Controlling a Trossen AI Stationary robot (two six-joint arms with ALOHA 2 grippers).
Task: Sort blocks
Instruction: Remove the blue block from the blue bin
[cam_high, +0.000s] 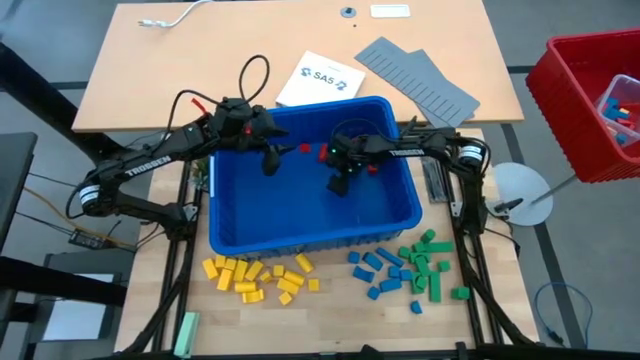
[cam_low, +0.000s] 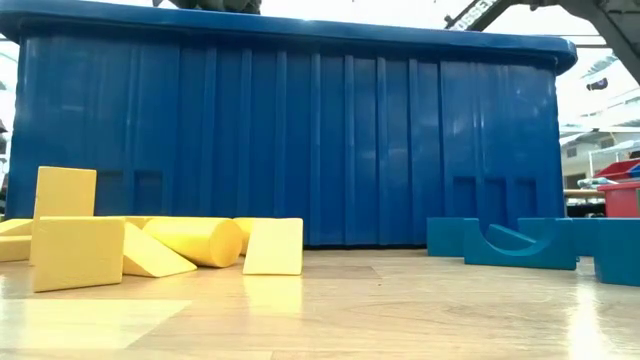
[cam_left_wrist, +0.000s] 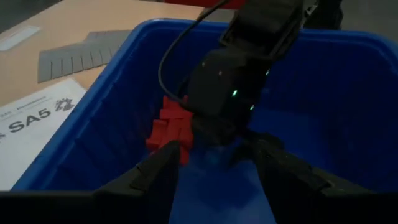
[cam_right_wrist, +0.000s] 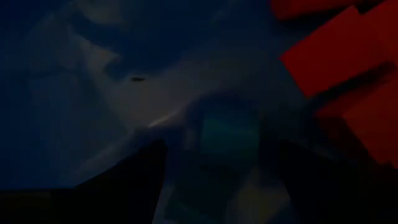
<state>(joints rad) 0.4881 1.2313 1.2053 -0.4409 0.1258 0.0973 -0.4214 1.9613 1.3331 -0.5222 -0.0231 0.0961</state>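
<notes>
Blue bin (cam_high: 310, 215): centre of the table, between the two arms; both reach into it, apparently because it holds the bricks not yet sorted.
Red blocks (cam_high: 306, 149): a few left along the bin's far wall; the left wrist view shows them clustered in a pile (cam_left_wrist: 169, 124), so red looks like one of the last colours to come out.
Yellow blocks (cam_high: 258, 278): grouped on the table near the bin's front, to the left; a finished colour group, by the look of it.
Blue blocks (cam_high: 378, 272): grouped in front of the bin, right of centre.
Green blocks (cam_high: 428, 265): grouped at the right end of the row, just beside the blue ones, so each colour has its own patch.
Left gripper (cam_high: 270, 160): inside the bin's far left part, near the red blocks; fingers (cam_left_wrist: 155, 174) part open, holding nothing.
Right gripper (cam_high: 338, 184): low over the bin floor, near the middle; the right wrist view shows red bricks (cam_right_wrist: 339, 74) close ahead, and its fingers are apart.
</notes>
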